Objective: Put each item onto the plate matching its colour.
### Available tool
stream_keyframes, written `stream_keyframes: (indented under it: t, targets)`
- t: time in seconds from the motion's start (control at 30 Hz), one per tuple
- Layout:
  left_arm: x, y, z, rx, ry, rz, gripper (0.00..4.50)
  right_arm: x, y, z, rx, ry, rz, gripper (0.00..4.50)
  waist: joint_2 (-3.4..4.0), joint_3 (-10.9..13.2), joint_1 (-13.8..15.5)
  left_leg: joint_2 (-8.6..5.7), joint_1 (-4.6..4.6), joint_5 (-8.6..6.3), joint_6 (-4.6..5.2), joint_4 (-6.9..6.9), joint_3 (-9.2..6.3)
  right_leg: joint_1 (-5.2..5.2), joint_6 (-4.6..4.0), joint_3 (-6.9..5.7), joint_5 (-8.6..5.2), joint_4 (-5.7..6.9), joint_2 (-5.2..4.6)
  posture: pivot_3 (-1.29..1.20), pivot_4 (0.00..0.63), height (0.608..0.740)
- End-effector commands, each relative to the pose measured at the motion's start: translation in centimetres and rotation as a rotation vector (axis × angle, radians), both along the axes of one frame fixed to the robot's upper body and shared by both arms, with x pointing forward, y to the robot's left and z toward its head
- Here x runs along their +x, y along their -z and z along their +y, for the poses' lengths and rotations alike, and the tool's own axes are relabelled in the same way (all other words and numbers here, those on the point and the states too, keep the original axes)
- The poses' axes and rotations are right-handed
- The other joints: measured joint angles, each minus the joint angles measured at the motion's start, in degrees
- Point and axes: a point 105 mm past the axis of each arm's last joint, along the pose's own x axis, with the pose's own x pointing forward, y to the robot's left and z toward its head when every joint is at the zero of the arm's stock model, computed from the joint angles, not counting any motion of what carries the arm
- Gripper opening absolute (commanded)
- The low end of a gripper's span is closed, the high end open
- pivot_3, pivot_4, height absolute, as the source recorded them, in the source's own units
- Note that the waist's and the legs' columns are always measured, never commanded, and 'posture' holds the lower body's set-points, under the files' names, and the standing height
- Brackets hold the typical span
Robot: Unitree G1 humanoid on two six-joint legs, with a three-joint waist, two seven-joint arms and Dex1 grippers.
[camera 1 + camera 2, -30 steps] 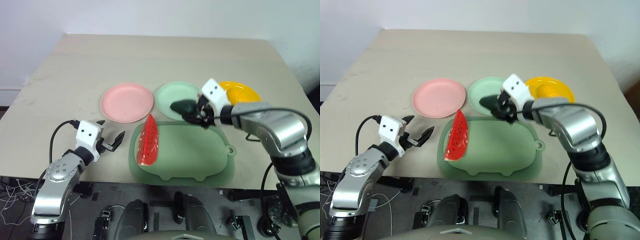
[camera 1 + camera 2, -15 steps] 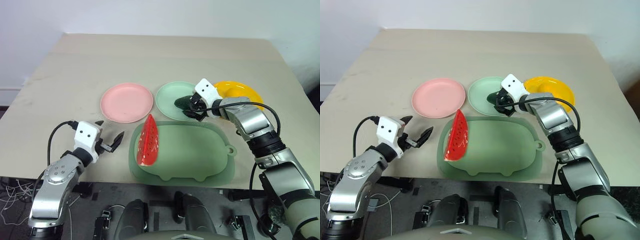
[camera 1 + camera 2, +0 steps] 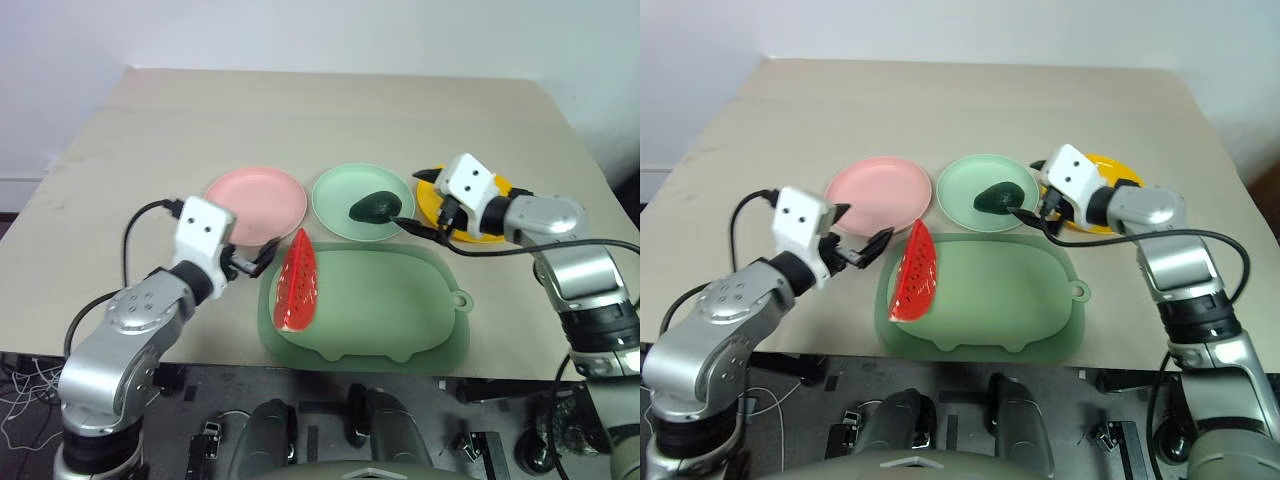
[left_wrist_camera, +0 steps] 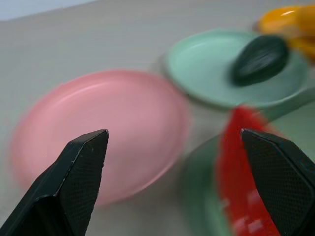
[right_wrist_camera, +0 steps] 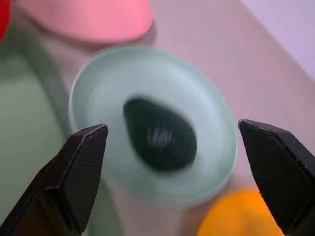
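The dark green avocado (image 3: 375,206) lies on the pale mint green plate (image 3: 340,190), free of any grip. My right gripper (image 3: 1032,192) hangs open just to its right, over the near side of the yellow-orange plate (image 3: 492,187); its wrist view looks straight at the avocado (image 5: 160,135). The red watermelon wedge (image 3: 297,282) rests on the left edge of the large green tray. My left gripper (image 3: 860,235) is open and empty, raised between the pink plate (image 3: 255,203) and the wedge. In its wrist view the fingertips (image 4: 91,147) frame the pink plate (image 4: 98,132) and the wedge (image 4: 241,167).
The large green tray (image 3: 380,300) with a tab lies at the table's near edge, in front of the three plates. Beige tabletop stretches behind the plates to the far edge. A black cable loops from each wrist.
My right gripper has opened, left the avocado on the mint green plate and drawn back to the right. My left gripper has risen and moved right, toward the watermelon wedge.
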Motion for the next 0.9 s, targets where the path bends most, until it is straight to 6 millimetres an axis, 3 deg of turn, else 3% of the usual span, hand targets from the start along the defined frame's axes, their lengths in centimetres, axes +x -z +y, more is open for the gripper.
stream_keyframes:
  t: [0.03,0.2,0.37,0.77,0.9]
  targets:
    - [0.0,-1.2,-1.1,0.012,-0.019,0.059,4.50,-0.3,-0.9,0.0,0.013,0.002,-0.058,4.47,0.03,-0.01,-0.25,0.00,0.03,0.01,-0.01,0.00,0.01,0.01,0.00,0.02,0.00,0.03,0.01,0.00,0.150,0.740]
    - [0.4,-1.8,-2.5,-0.063,0.001,0.114,4.50,-0.4,0.3,0.4,0.025,0.011,-0.044,4.47,0.02,0.00,-0.32,0.00,0.03,0.09,-0.16,-0.05,0.02,-0.02,0.00,0.06,-0.01,0.01,0.05,0.00,0.150,0.740]
    - [0.0,-0.7,-2.3,0.001,0.011,0.148,4.50,-0.1,0.6,0.5,0.034,0.026,-0.044,4.47,0.02,0.00,-0.17,0.01,0.02,0.21,-0.37,-0.05,0.01,-0.05,-0.01,0.06,-0.01,0.02,0.04,0.00,0.150,0.740]
    - [-1.4,3.7,-3.5,-0.013,0.063,0.343,4.50,0.2,-0.1,1.5,0.060,0.016,-0.074,4.47,0.02,0.00,0.10,-0.03,0.04,0.25,-0.43,-0.01,-0.01,0.00,-0.02,0.06,-0.01,0.04,-0.01,0.00,0.150,0.740]
    - [-1.5,6.2,-3.0,0.079,0.054,0.442,4.50,0.2,-0.1,1.7,0.056,0.012,-0.082,4.47,0.03,0.00,0.01,-0.06,0.07,0.25,-0.43,-0.02,-0.02,0.01,-0.02,0.07,-0.01,0.06,0.01,0.00,0.150,0.740]
